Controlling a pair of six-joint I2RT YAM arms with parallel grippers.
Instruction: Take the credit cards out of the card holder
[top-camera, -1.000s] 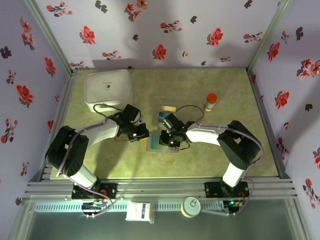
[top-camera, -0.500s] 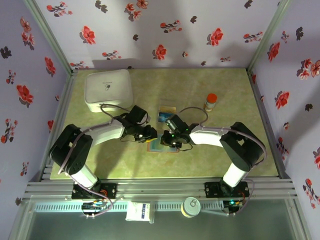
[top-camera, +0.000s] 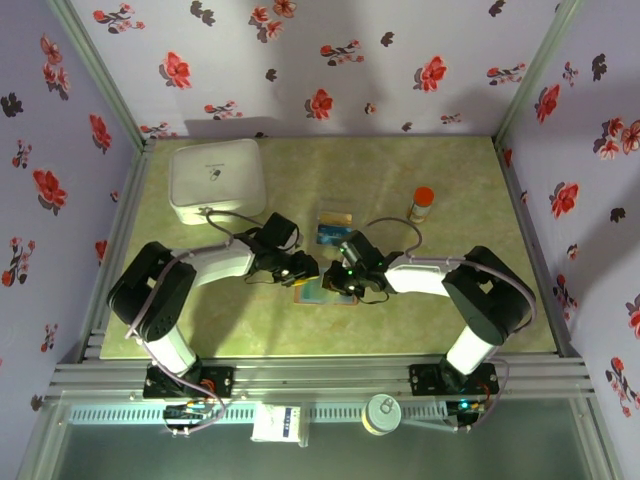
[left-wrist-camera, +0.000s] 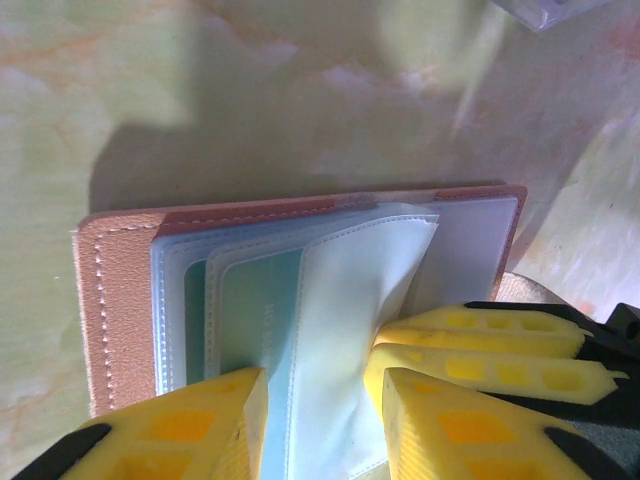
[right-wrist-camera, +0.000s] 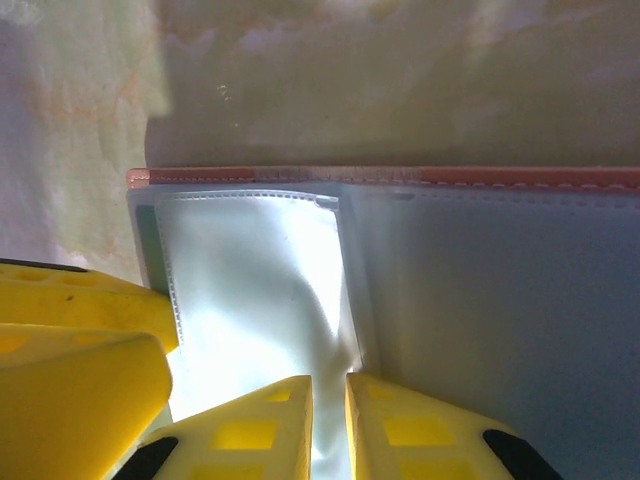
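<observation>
The card holder (top-camera: 312, 293) lies open on the table, brown leather rim (left-wrist-camera: 120, 300) around clear blue-grey pockets. A teal credit card (left-wrist-camera: 255, 305) sits inside a pocket. My left gripper (left-wrist-camera: 325, 425) is open, its fingers (left-wrist-camera: 200, 425) straddling a loose pocket flap (left-wrist-camera: 340, 300). My right gripper (right-wrist-camera: 345, 425) is shut on that same flap (right-wrist-camera: 260, 290), and its yellow fingers (left-wrist-camera: 480, 345) show beside the left ones. Both grippers meet over the holder, left (top-camera: 305, 270) and right (top-camera: 336, 280). Two credit cards (top-camera: 329, 234) lie in a clear plastic box just behind.
A white square box (top-camera: 218, 180) stands at the back left. A small bottle with a red cap (top-camera: 421, 204) stands at the back right. Flowered walls close in the table on three sides.
My left gripper has opened and shifted right onto the holder. The right gripper keeps its pinch and has barely moved.
</observation>
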